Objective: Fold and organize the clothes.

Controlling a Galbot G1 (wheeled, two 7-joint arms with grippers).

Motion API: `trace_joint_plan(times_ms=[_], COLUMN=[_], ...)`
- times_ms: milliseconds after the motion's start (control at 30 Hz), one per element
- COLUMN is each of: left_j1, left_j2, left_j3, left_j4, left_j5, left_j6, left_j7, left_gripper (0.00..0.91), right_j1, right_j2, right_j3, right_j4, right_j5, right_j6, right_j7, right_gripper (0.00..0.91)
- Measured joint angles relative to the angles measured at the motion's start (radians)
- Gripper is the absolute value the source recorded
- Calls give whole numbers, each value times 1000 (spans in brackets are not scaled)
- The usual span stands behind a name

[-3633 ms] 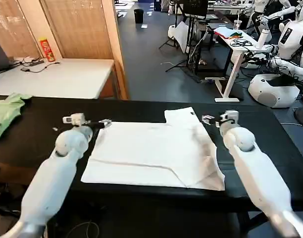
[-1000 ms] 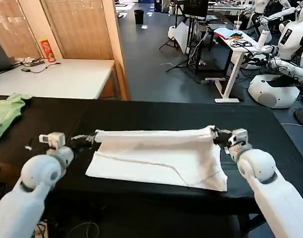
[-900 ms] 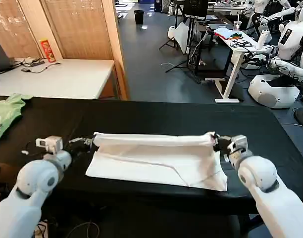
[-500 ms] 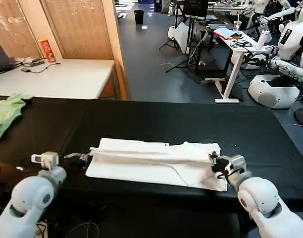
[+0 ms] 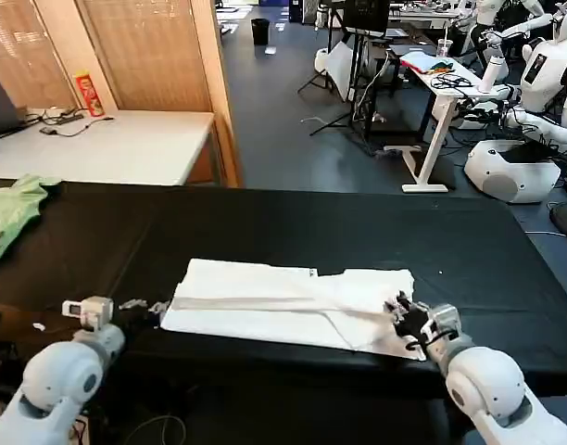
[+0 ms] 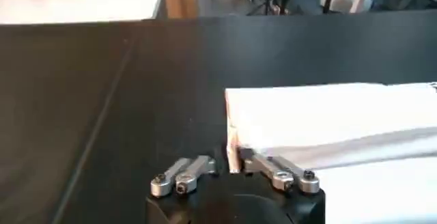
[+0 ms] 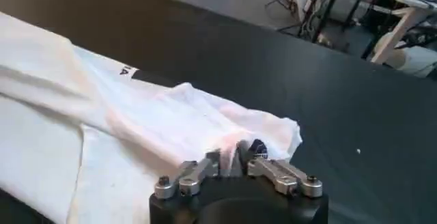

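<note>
The white T-shirt (image 5: 283,301) lies as a long folded band on the black table (image 5: 358,222), close to its front edge. My left gripper (image 5: 152,306) sits low at the band's left end. In the left wrist view that gripper (image 6: 227,162) is shut on the shirt's (image 6: 328,119) corner edge. At the right end, my right gripper (image 5: 399,311) is shut on a bunched fold. The right wrist view shows cloth (image 7: 102,109) pinched up between that gripper's (image 7: 233,157) fingers. A small black print (image 7: 125,72) peeks out at a fold.
A light green garment (image 5: 10,209) lies at the table's far left. Behind it stands a white table (image 5: 126,148) with a red can (image 5: 82,91). Other robots (image 5: 534,83) and desks fill the room at the back right. Bare black tabletop stretches beyond the shirt.
Both grippers have drawn the shirt's far edge toward the front edge and lowered it, so the shirt went from spread flat to a folded band. In the last half second they moved slightly nearer me.
</note>
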Motion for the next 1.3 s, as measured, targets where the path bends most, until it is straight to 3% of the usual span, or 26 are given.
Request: trace_joint_plan(times_ms=[167,267,433,733,1267,1300], left_j1=[-31,-86,-184,-273,-373,-379], left_j2=[-22,-43,-89,-143,-200,-203], left_j3=[-25,-14,33,84,160,165], left_j4=[-17,12,97,236,385,391], left_j5=[-17,-34,-82,-135,-97,-93], left_j6=[0,0,0,-11,-67,-69], left_j7=[-28,-40,-60,-67,-30,-29], left_gripper=[878,878,878,878,878,829], right_j1=[22,69,146,205,211,214], right_j2=[38,86,164,257,300,301], right_j3=[42,34,3,-12,-4,-6], right_j4=[-13,-67,-178,-311,-344,-347], right_j5=[13,-41,-103,-132,-148,-148], right_j6=[15,81,119,118,129,132], right_j7=[50,55,56,86,76,74], right_gripper=[878,878,878,878,878,878])
